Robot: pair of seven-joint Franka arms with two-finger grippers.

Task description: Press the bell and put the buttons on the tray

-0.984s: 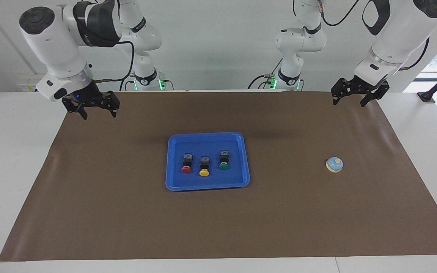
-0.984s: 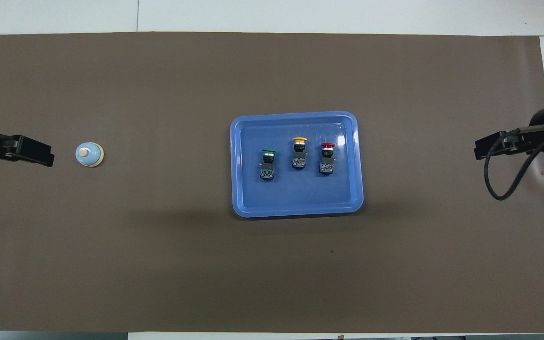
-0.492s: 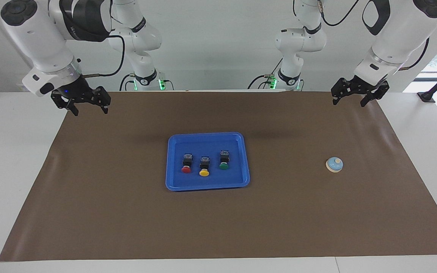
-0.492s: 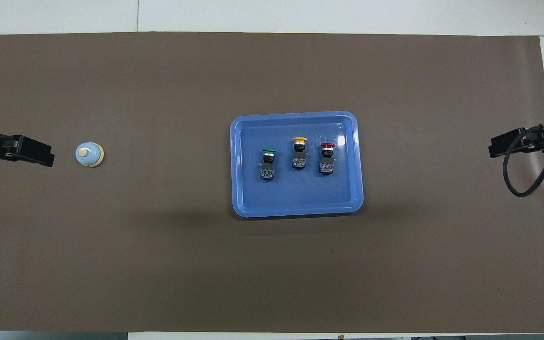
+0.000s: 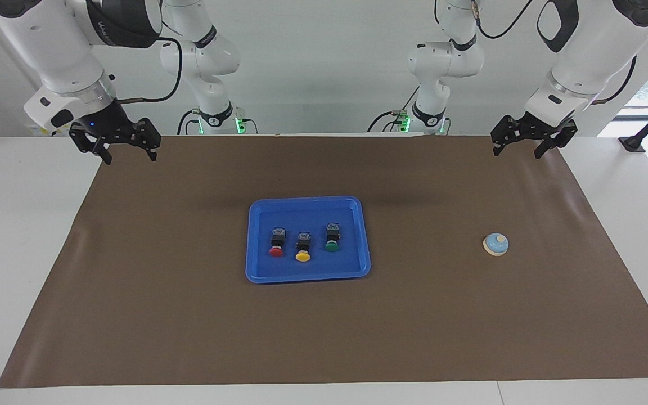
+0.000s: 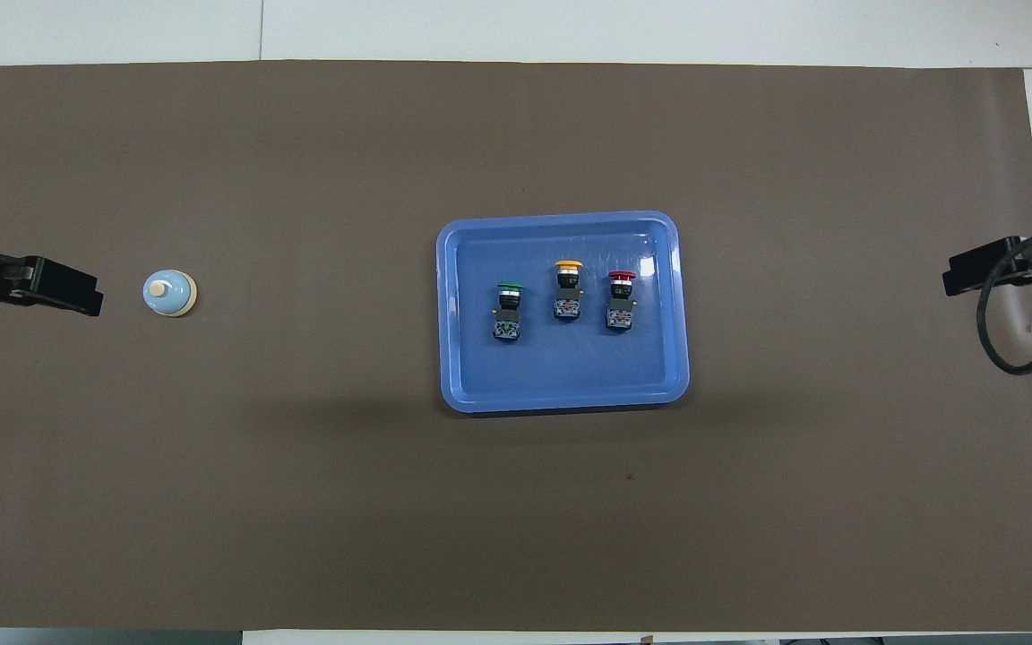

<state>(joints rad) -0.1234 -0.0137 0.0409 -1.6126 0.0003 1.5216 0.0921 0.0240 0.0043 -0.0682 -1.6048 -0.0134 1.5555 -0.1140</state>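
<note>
the left claw (image 5: 516,150) hangs with its fingers spread wide and nothing between them, up in the air over the brown mat (image 5: 189,315) at the left arm's end of the table. the right claw (image 5: 127,157) is also spread wide and empty, raised over the mat's edge at the right arm's end. neither touches anything.

the mat covers most of a white table (image 5: 14,225), with a plain white wall (image 5: 324,67) at the robots' end of the room.

the blue tray (image 5: 307,278) sits flat near the middle of the mat. in it lie 3 buttons in a row, apart from one another: red (image 5: 276,251) toward the right arm's end, yellow (image 5: 302,256) in the middle, green (image 5: 332,246) toward the left arm's end. their caps point away from the robots.

the bell (image 5: 495,244) stands upright on the mat, well apart from the tray, toward the left arm's end.
</note>
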